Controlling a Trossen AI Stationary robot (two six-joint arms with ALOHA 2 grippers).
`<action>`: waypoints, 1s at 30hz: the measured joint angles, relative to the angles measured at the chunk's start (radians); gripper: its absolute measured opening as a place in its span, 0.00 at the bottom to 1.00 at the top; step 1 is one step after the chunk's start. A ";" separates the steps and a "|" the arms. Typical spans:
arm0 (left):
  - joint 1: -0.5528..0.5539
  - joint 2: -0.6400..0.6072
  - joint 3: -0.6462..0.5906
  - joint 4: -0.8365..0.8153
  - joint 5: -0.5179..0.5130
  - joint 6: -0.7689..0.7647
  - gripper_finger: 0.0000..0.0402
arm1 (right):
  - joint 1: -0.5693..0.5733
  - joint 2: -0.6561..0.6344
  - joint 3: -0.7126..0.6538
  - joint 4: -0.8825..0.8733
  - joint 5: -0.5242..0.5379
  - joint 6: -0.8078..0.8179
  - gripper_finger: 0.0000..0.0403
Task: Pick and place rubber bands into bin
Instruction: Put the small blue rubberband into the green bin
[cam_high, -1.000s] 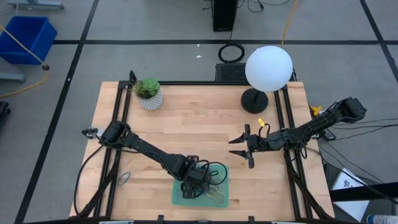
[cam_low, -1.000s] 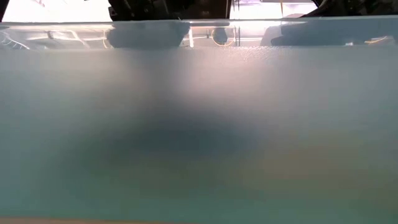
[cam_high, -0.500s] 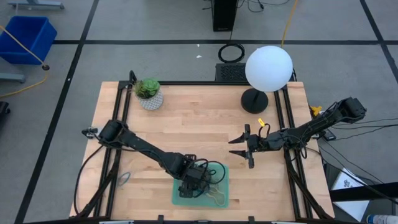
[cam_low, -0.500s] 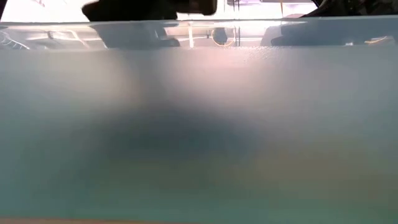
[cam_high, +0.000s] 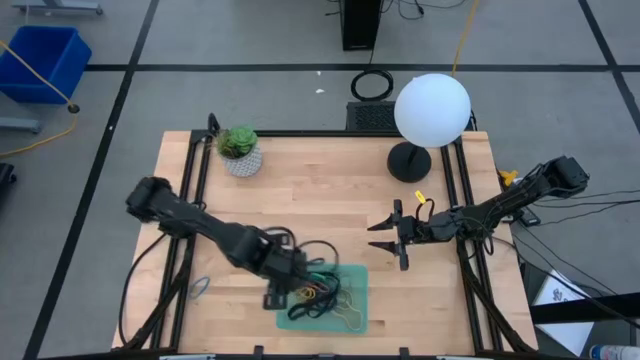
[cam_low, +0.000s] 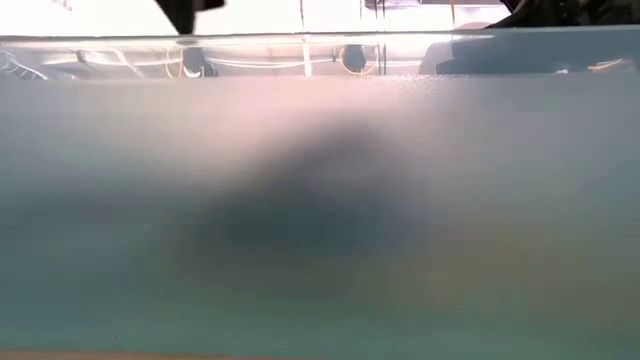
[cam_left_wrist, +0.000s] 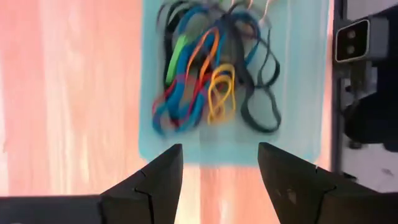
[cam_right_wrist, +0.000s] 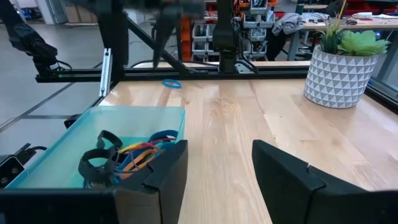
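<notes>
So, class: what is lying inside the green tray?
Inside the bin lies a tangled heap of rubber bands: black, blue, orange, red, yellow and one green. Bands under the heap are covered, so no count is possible.

The wooden table (cam_high: 320, 200) carries a potted plant (cam_high: 238, 148) near its far-left corner, a white globe lamp (cam_high: 430, 115) at the far-right, the green bin (cam_high: 355, 310) at the near edge, and what seems a blue rubber band (cam_right_wrist: 171, 83) near the left edge.

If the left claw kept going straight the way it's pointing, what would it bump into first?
Probably the pile of rubber bands in the green bin. The left gripper is open and empty, pointing down at the bin's left edge, with the tangle just ahead. Depth is hard to judge, so it might meet the bin's wall or floor first.
</notes>
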 joint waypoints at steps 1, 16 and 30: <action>-0.006 -0.022 0.000 -0.029 -0.002 -0.036 0.54 | 0.000 0.000 0.000 0.000 0.000 0.000 0.44; -0.278 -0.185 -0.103 -0.349 -0.225 -0.689 0.54 | 0.000 0.000 0.000 0.000 0.000 0.000 0.43; -0.415 -0.204 -0.465 -0.197 0.019 -0.863 0.54 | 0.000 0.000 -0.001 0.008 0.002 0.003 0.43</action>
